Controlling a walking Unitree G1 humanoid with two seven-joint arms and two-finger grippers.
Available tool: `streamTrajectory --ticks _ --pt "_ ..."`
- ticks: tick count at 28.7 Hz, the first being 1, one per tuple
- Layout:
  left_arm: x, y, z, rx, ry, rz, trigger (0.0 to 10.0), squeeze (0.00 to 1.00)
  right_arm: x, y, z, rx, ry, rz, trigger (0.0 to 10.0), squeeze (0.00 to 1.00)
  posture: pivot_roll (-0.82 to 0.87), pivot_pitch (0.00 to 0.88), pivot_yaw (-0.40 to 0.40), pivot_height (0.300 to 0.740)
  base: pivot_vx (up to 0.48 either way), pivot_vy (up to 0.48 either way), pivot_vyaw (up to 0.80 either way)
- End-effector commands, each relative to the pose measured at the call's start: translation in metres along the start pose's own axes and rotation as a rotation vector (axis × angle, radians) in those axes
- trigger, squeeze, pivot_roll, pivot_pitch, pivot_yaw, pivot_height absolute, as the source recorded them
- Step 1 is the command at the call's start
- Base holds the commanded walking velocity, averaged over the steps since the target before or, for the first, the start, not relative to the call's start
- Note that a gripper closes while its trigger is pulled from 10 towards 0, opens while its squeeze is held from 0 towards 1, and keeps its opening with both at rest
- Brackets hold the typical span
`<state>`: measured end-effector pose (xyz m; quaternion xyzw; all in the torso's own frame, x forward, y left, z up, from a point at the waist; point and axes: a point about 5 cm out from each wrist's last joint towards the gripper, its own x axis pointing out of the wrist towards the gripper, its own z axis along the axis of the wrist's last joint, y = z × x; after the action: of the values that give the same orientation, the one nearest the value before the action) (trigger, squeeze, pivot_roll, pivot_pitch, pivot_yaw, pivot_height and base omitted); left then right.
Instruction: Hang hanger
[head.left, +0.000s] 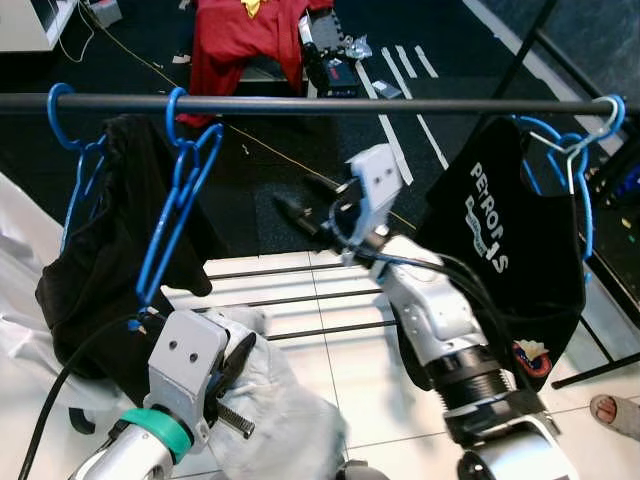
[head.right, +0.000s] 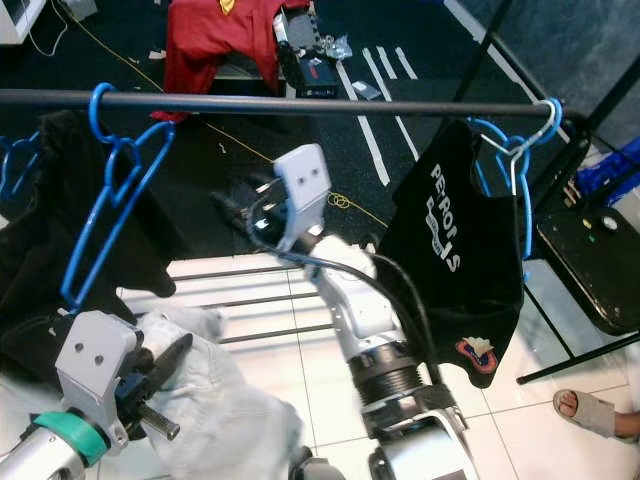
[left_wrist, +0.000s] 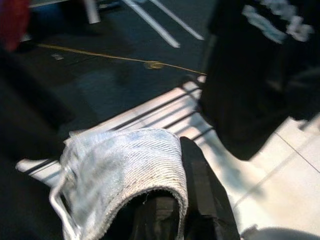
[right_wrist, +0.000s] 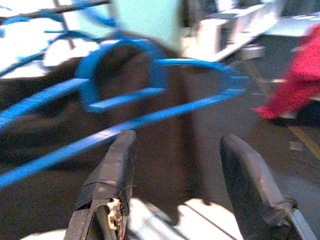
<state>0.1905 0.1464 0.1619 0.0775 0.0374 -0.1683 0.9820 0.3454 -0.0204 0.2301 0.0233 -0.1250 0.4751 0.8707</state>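
A blue hanger (head.left: 178, 205) hangs by its hook over a black rail (head.left: 300, 104), tilted, its lower end reaching down to the left end effector (head.left: 232, 372). It is empty; the end effector holds a pale grey garment (head.left: 275, 405) that droops below it. In the left wrist view the grey cloth (left_wrist: 125, 170) drapes over a black finger (left_wrist: 202, 195), so the end effector looks closed on the garment, probably to hold it ready for the empty hanger. The hook appears already over the rail, but the garment has still to be put on the hanger.

The right end effector (head.left: 300, 215) is raised in the middle, below the rail, pointing toward the hanger. In the right wrist view its two fingers (right_wrist: 107, 175) stand wide apart with nothing between them, and the blue frame (right_wrist: 150, 95) lies just beyond, as if ready to guide or catch it.

Further left, another blue hanger (head.left: 75, 150) holds a black garment (head.left: 95, 280) on the same rail. Well apart to the right, a black T-shirt (head.left: 505, 260) with white lettering hangs on blue and pale hangers (head.left: 575, 150).

Below lie white floor tiles (head.left: 340, 340) and a dark carpet (head.left: 250, 200) with white stripes. A red garment (head.left: 245, 40) lies beyond. A person's sandalled foot (head.left: 617, 413) shows at the lower right.
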Motion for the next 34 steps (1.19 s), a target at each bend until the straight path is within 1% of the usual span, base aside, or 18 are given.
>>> streamTrajectory --ticks 1,2,4,5,6,7,10,11,14,15,20,22,23,26,28,29,32,34 --pt "-0.006 0.002 0.005 -0.003 -0.019 0.063 10.0 0.0 0.011 0.014 -0.006 0.071 -0.009 0.107 10.0 0.0 0.07 0.21 -0.065 0.74 0.0 0.0 0.0" --pt "-0.006 0.002 0.005 -0.003 -0.019 0.063 10.0 0.0 0.011 0.014 -0.006 0.071 -0.009 0.107 10.0 0.0 0.07 0.21 -0.065 0.74 0.0 0.0 0.0" --pt "-0.009 0.005 0.002 -0.034 -0.009 0.128 10.0 0.0 0.025 0.026 -0.004 0.148 -0.034 0.192 10.0 0.0 0.07 0.21 -0.065 0.74 0.0 0.0 0.0" --pt "-0.009 0.005 0.002 -0.034 -0.009 0.128 10.0 0.0 0.025 0.026 -0.004 0.148 -0.034 0.192 10.0 0.0 0.07 0.21 -0.065 0.74 0.0 0.0 0.0" --pt "-0.01 0.005 -0.001 -0.044 -0.004 0.145 10.0 0.0 0.034 0.031 -0.003 0.182 -0.047 0.226 10.0 0.0 0.08 0.21 -0.08 0.74 0.0 0.0 0.0" --pt "-0.01 0.005 -0.001 -0.044 -0.004 0.145 10.0 0.0 0.034 0.031 -0.003 0.182 -0.047 0.226 10.0 0.0 0.08 0.21 -0.08 0.74 0.0 0.0 0.0" --pt "-0.005 0.003 0.0 -0.042 -0.016 0.149 10.0 0.0 0.045 0.04 -0.002 0.25 -0.06 0.271 10.0 0.0 0.08 0.209 -0.085 0.74 0.0 0.0 0.0" --pt "-0.005 0.003 0.0 -0.042 -0.016 0.149 10.0 0.0 0.045 0.04 -0.002 0.25 -0.06 0.271 10.0 0.0 0.08 0.209 -0.085 0.74 0.0 0.0 0.0" --pt "-0.002 0.002 0.001 -0.042 -0.025 0.153 10.0 0.0 0.051 0.044 0.0 0.298 -0.075 0.296 10.0 0.0 0.09 0.209 -0.087 0.74 0.0 0.0 0.0" --pt "0.0 0.001 0.002 -0.043 -0.031 0.153 10.0 0.0 0.055 0.047 0.003 0.329 -0.088 0.311 10.0 0.0 0.09 0.209 -0.088 0.74 0.0 0.0 0.0" --pt "0.002 0.0 0.004 -0.041 -0.038 0.153 10.0 0.0 0.061 0.052 0.008 0.381 -0.115 0.347 10.0 0.0 0.09 0.208 -0.092 0.74 0.0 0.0 0.0" --pt "0.003 0.0 0.004 -0.04 -0.038 0.159 10.0 0.0 0.063 0.058 0.011 0.426 -0.141 0.388 10.0 0.0 0.09 0.205 -0.089 0.74 0.0 0.0 0.0" --pt "0.003 0.0 0.004 -0.04 -0.038 0.159 10.0 0.0 0.063 0.058 0.011 0.426 -0.141 0.388 10.0 0.0 0.09 0.205 -0.089 0.74 0.0 0.0 0.0" --pt "0.004 0.0 0.004 -0.041 -0.04 0.161 10.0 0.0 0.064 0.067 0.013 0.455 -0.159 0.437 10.0 0.0 0.09 0.203 -0.085 0.74 0.0 0.0 0.0" --pt "0.008 -0.001 0.006 -0.042 -0.046 0.153 10.0 0.0 0.067 0.073 0.014 0.449 -0.171 0.449 10.0 0.0 0.08 0.2 -0.078 0.74 0.0 0.0 0.0" --pt "0.008 -0.001 0.006 -0.042 -0.046 0.153 10.0 0.0 0.067 0.073 0.014 0.449 -0.171 0.449 10.0 0.0 0.08 0.2 -0.078 0.74 0.0 0.0 0.0" --pt "0.012 -0.001 0.007 -0.042 -0.051 0.148 10.0 0.0 0.072 0.074 0.014 0.446 -0.174 0.425 10.0 0.0 0.08 0.199 -0.074 0.74 0.0 0.0 0.0" --pt "0.014 -0.001 0.008 -0.042 -0.056 0.144 10.0 0.0 0.077 0.069 0.014 0.449 -0.167 0.361 10.0 0.0 0.08 0.196 -0.073 0.74 0.0 0.0 0.0"
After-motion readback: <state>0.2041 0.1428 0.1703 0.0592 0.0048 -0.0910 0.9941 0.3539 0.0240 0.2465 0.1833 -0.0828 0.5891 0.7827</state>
